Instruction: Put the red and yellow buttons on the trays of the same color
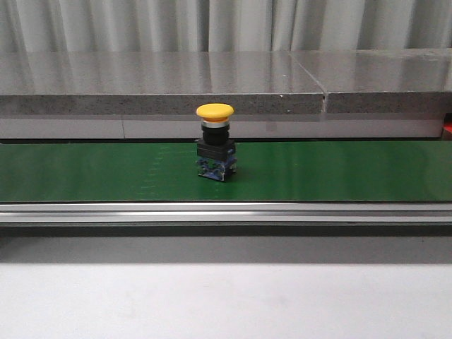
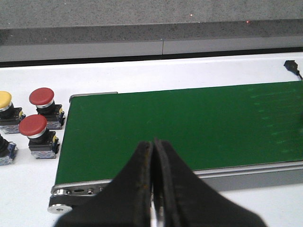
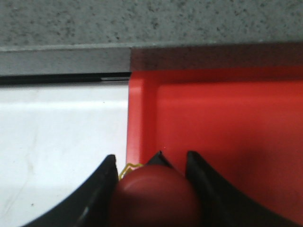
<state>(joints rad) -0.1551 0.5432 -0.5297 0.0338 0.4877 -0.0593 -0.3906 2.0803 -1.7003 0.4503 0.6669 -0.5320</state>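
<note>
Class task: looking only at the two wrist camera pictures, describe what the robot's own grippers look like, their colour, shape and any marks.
Both are black. The left gripper has two broad fingers tapering to narrow tips, with brownish, rust-like wear along the inner edges. The right gripper shows dark, pointed, matte finger tips. No cables or printed markings are visible on either.

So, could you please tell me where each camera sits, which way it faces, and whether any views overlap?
Front view: low, facing forward across the green belt at an upright yellow button; no robot parts show.
Left wrist view: on the left arm, over the belt's end; closed left pincer, red buttons beside the belt.
Right wrist view: on the right arm, over the red tray; right pincer grips a red button.
Front and left wrist share the belt.
</note>
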